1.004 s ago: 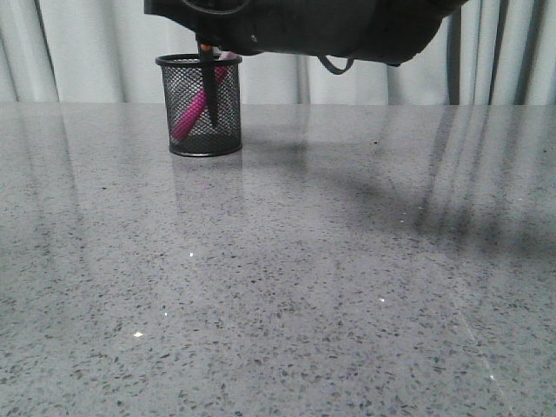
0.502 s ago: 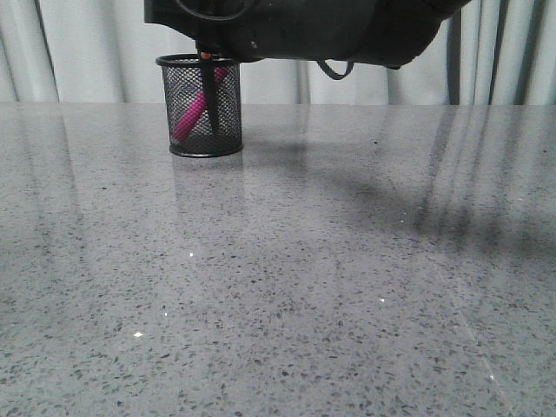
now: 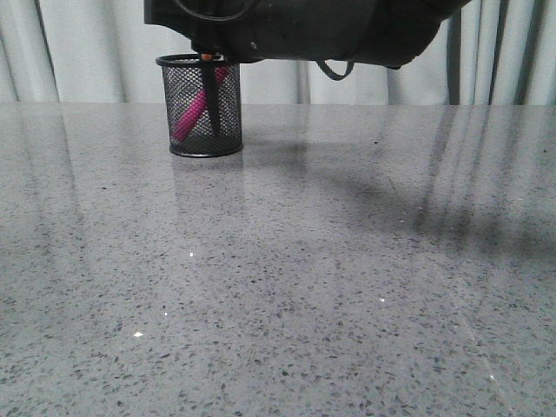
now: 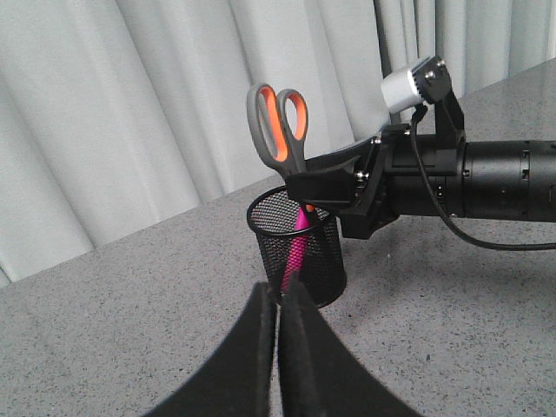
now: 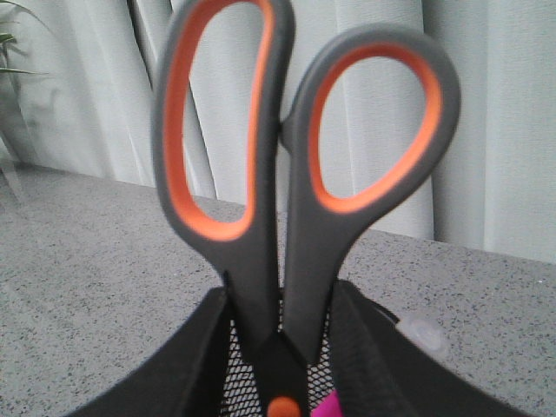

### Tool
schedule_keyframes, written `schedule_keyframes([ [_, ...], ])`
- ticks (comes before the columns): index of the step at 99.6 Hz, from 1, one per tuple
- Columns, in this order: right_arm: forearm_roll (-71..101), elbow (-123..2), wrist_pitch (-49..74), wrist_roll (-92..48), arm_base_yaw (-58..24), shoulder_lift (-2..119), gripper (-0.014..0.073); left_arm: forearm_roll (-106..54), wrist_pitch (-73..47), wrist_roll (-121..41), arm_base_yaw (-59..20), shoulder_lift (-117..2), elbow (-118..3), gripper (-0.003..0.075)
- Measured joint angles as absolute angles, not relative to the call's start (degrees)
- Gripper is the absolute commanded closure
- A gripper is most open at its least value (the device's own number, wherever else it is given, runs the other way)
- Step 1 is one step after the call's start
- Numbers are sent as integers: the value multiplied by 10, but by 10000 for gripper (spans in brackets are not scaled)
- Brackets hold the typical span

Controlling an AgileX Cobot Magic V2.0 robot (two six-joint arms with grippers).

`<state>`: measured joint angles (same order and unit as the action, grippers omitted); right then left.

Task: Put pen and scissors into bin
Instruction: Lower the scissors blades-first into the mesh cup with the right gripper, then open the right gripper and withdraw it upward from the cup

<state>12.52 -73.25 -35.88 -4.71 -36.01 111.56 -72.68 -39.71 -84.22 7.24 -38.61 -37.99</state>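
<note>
In the front view we see the bin [image 3: 199, 105] standing left of centre on the grey table [image 3: 278, 287], just before the curtain [image 3: 87, 52]. The pen [image 3: 189, 116] already leans inside it, pink behind the mesh. The dark blades of the scissors [image 3: 211, 100] hang point-down within the bin, and the right arm [image 3: 295, 30] reaches across the top of the view above the rim.

In the left wrist view the left gripper [image 4: 279, 347] sits near us with its two black fingers pressed together on nothing, idle and apart from the bin [image 4: 300, 252]. Beyond it the right gripper [image 4: 323, 185] is opening around the scissors [image 4: 280, 126] just below the handles, at the rim, with the pen [image 4: 298, 243] showing inside.

In the right wrist view the scissors [image 5: 287, 191] stand upright between the black fingers [image 5: 365, 347], which are opening around the shanks near the orange pivot. A sliver of the pen [image 5: 326, 407] shows beside the blades.

We judge the pen step done and the scissors step nearly so. The next move calls for the right fingers to finish parting from the scissors, then for the arm to lift straight up without catching the handles or tipping the light bin.
</note>
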Motion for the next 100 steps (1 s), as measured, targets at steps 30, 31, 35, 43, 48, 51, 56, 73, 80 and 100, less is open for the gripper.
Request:
schedule_keyframes([
  [30,125,-732,-372,-48,-360,1116,268,-727,-397,-842,72,-386,-380,742],
  [31,125,-732,-373,-48,-360,1116,266,-727,-397,-842,72,-386,-380,742],
  [35,125,-732,-375,-48,-360,1116,262,-727,-397,-842,72,-386,-380,742],
  [43,125,-732,-383,-48,-360,1116,263,-727,-397,-842,72,-386,-380,742],
  [48,125,-732,-387,-48,-360,1116,263,-727,-397,-842,72,-386,-380,742],
  [51,125,-732,-392,-48,-360,1116,263,-727,-397,-842,72,-386,-380,742],
  [56,125,-732,-400,-48,-360,1116,263,-727,-397,-842,72,-386,-380,742],
  [73,124,-732,-430,-48,-360,1116,263,-727,-397,-842,72,-386,-380,742],
  [80,124,-732,-435,-48,-360,1114,265,-727,-397,-842,72,-386,-380,742],
  [100,124,-732,-445,-48,-360,1089,269,-727,-395,-842,72,-386,-380,742],
])
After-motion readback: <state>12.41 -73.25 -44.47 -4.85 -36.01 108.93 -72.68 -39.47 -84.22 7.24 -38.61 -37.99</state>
